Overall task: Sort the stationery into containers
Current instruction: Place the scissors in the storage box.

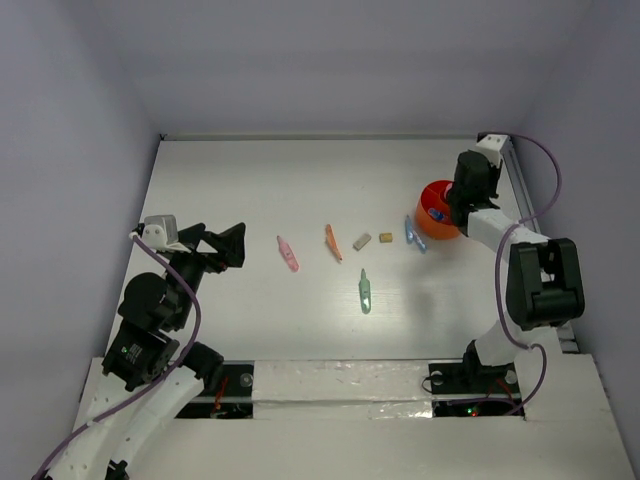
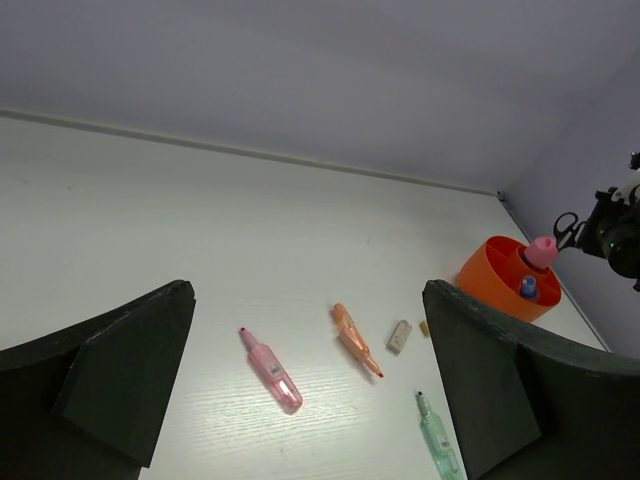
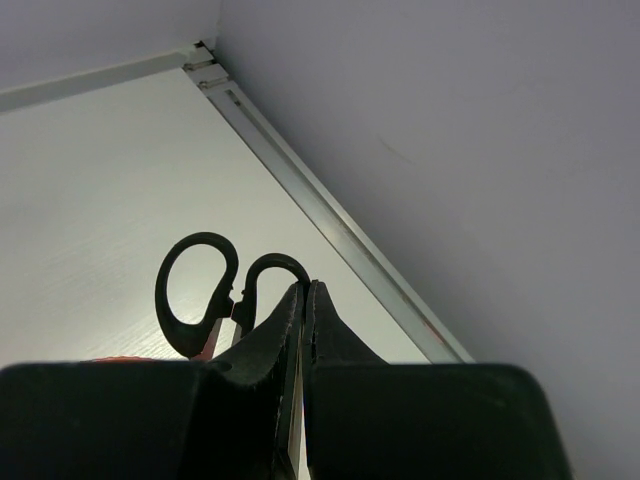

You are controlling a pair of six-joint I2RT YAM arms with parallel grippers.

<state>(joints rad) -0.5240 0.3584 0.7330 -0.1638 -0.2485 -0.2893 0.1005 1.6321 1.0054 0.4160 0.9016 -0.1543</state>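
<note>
From above, the right end effector (image 1: pixel 460 205) is seen directly over the red-orange bowl (image 1: pixel 428 228), and the left end effector (image 1: pixel 220 240) is held spread, well apart from it. Ahead of the left end effector, a pink highlighter (image 1: pixel 288 254), an orange highlighter (image 1: pixel 333 242), a green highlighter (image 1: pixel 365 291) and two tan erasers (image 1: pixel 362 241) are scattered on the counter (image 1: pixel 250 180). A blue pen (image 1: pixel 413 235) lies just beside the bowl.

In the left wrist view, a pink-capped bottle (image 2: pixel 541 250) and a blue-capped bottle (image 2: pixel 528 288) are shown standing inside the bowl, far ahead and to the right of the spread fingers.

In the right wrist view, the jaws are pressed together on the black-handled scissors (image 3: pixel 200 290), whose handle loops project beyond the fingertips. A sliver of red-orange is glimpsed beneath.

The bowl is judged barely wide enough. If the scissors are released off-centre, the bowl may be tipped, a bottle toppled, or the scissors left hanging over the rim.
</note>
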